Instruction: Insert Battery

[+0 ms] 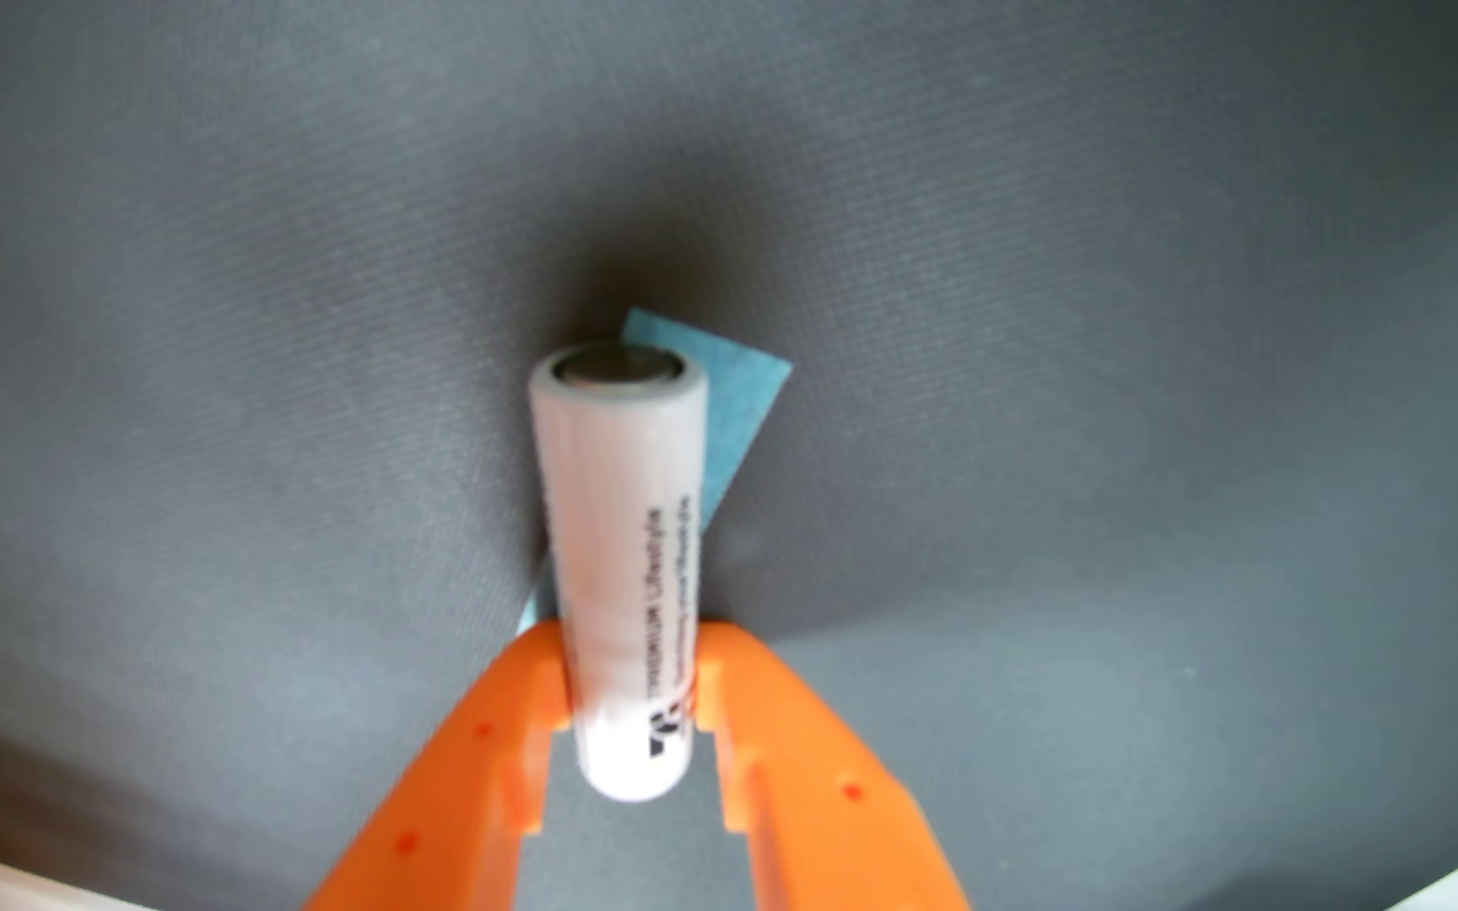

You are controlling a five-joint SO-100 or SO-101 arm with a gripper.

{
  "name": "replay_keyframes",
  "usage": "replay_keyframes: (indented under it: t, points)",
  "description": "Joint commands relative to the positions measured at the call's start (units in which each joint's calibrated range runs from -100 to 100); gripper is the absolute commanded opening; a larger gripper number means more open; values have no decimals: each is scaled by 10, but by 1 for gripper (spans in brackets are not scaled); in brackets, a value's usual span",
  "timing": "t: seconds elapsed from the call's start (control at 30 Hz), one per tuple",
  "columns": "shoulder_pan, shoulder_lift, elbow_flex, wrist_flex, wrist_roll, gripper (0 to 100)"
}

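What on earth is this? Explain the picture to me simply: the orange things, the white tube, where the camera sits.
The picture comes from a small camera mounted on a robot arm's wrist, looking down past its claw at the surface. The two orange wedges rising from the bottom edge are the fingers of the claw. Between them is a white cylindrical battery with dark printed lettering; its metal end faces up toward the camera. The fingers press against its sides near their tips, so the claw appears to be gripping it. Underneath is a dark grey mat with a fine woven texture. A small blue piece lies flat on the mat, partly hidden behind the battery. No battery holder is visible here.
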Motion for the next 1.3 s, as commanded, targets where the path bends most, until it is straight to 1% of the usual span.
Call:
replay_keyframes:
  t: [0.0, 0.1, 0.23, 0.37, 0.5, 0.6, 0.67, 0.87, 0.93, 1.03, 1.13, 1.27]
  points:
    - [5, -4, 9, 0, 5, 2]
    - [5, -11, 11, -1, 2, 2]
    - [6, -75, 27, 1, -3, 2]
    - [-9, -170, 67, 2, -32, 2]
    - [-54, -262, 110, 3, -76, 2]
    - [-105, -317, 133, 4, -129, 2]
    - [-135, -347, 143, 13, -154, 2]
    - [-229, -441, 160, 85, -167, 2]
    - [-244, -461, 178, 94, -188, 2]
    - [-276, -469, 195, 71, -219, 2]
    - [-310, -472, 210, 45, -235, 2]
    - [-316, -475, 235, 0, -264, 2]
